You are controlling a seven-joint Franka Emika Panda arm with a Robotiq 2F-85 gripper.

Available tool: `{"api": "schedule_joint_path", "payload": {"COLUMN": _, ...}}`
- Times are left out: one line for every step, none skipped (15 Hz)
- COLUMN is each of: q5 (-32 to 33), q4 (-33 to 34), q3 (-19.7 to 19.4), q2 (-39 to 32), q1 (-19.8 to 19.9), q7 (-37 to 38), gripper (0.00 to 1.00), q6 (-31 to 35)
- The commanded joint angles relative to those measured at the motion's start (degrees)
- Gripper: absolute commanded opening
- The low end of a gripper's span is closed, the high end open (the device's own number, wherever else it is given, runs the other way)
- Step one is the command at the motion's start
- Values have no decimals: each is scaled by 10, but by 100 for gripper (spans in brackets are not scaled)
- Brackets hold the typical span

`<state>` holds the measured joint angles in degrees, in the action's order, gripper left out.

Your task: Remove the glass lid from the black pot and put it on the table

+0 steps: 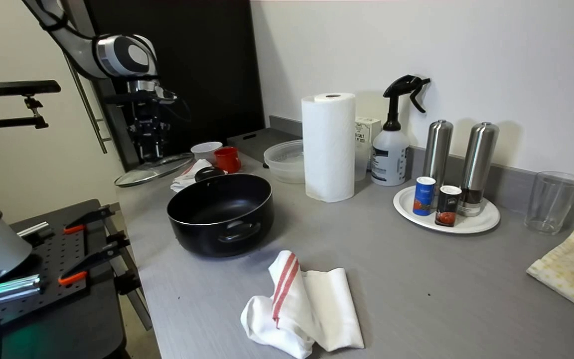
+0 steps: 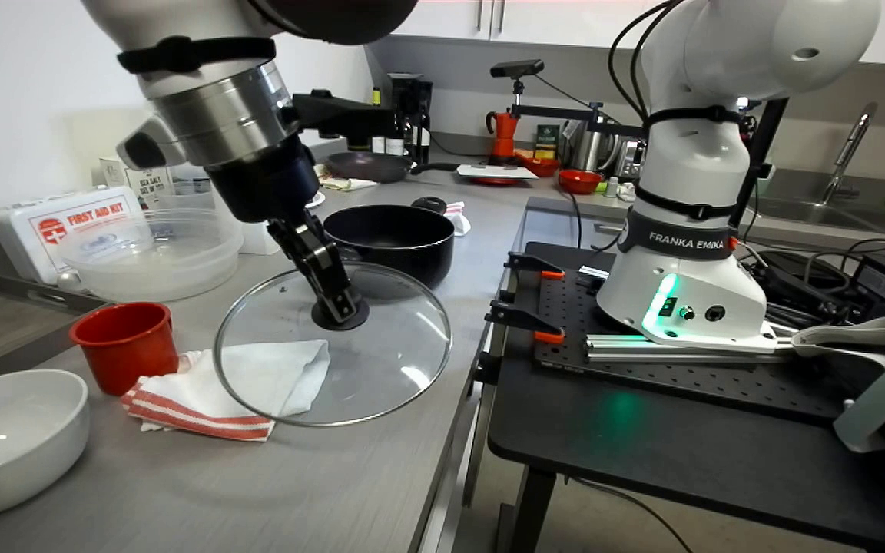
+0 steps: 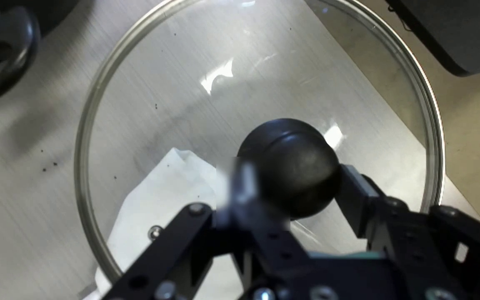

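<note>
My gripper (image 2: 339,307) is shut on the dark knob of the glass lid (image 2: 396,361). In the wrist view the gripper (image 3: 292,183) has a finger on each side of the knob, and the lid's metal rim (image 3: 83,171) fills most of the picture. The lid (image 1: 155,170) is held tilted above the grey table (image 1: 391,279), near its edge; the floor shows through part of the glass. The black pot (image 1: 222,234) stands uncovered on the table, beside the lid; it also shows in an exterior view (image 2: 412,257). Its handle (image 3: 27,50) shows at the wrist view's upper left.
A folded striped towel (image 2: 204,418) lies below and behind the lid, beside a red mug (image 2: 126,346) and white bowl (image 2: 16,438). Plastic containers (image 2: 174,265) and a paper-towel roll (image 1: 329,149) stand toward the wall. Another towel (image 1: 302,309) lies near the pot.
</note>
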<state>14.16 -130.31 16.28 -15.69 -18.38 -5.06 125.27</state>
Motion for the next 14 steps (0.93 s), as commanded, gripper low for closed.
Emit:
{"api": "schedule_joint_path", "payload": {"q5": 16, "q4": 75, "q3": -7, "q2": -60, "q1": -5, "q7": -9, "gripper": 24, "q6": -5}}
{"api": "schedule_joint_path", "payload": {"q5": 11, "q4": 90, "q3": -10, "q2": -74, "q1": 0, "q7": -17, "gripper": 24, "q6": -3}}
{"api": "schedule_joint_path", "payload": {"q5": 5, "q4": 102, "q3": -14, "q2": -86, "q1": 5, "q7": -23, "gripper": 24, "q6": -1}}
{"api": "schedule_joint_path", "payload": {"q5": 4, "q4": 113, "q3": -18, "q2": -96, "q1": 7, "q7": -25, "gripper": 24, "q6": 0}}
{"api": "schedule_joint_path", "payload": {"q5": 2, "q4": 121, "q3": -23, "q2": -105, "q1": 12, "q7": -28, "gripper": 24, "q6": 0}}
{"api": "schedule_joint_path", "payload": {"q5": -1, "q4": 129, "q3": -27, "q2": -113, "q1": 16, "q7": -32, "gripper": 24, "q6": 0}}
{"api": "schedule_joint_path", "payload": {"q5": -4, "q4": 135, "q3": -31, "q2": -119, "q1": 22, "q7": -37, "gripper": 24, "q6": -1}}
{"api": "schedule_joint_path", "payload": {"q5": -6, "q4": 140, "q3": -33, "q2": -124, "q1": 27, "q7": -41, "gripper": 24, "q6": -2}}
{"api": "schedule_joint_path", "payload": {"q5": -7, "q4": 143, "q3": -36, "q2": -128, "q1": 31, "q7": -43, "gripper": 24, "q6": -1}}
{"api": "schedule_joint_path", "payload": {"q5": -10, "q4": 145, "q3": -37, "q2": -132, "q1": 36, "q7": -48, "gripper": 24, "q6": -1}}
{"api": "schedule_joint_path", "payload": {"q5": -11, "q4": 147, "q3": -37, "q2": -134, "q1": 40, "q7": -52, "gripper": 24, "q6": -1}}
{"api": "schedule_joint_path", "payload": {"q5": -12, "q4": 147, "q3": -38, "q2": -136, "q1": 44, "q7": -56, "gripper": 24, "q6": -1}}
{"api": "schedule_joint_path", "payload": {"q5": -11, "q4": 146, "q3": -38, "q2": -136, "q1": 46, "q7": -59, "gripper": 24, "q6": 0}}
{"api": "schedule_joint_path", "payload": {"q5": -12, "q4": 146, "q3": -38, "q2": -136, "q1": 48, "q7": -60, "gripper": 24, "q6": -1}}
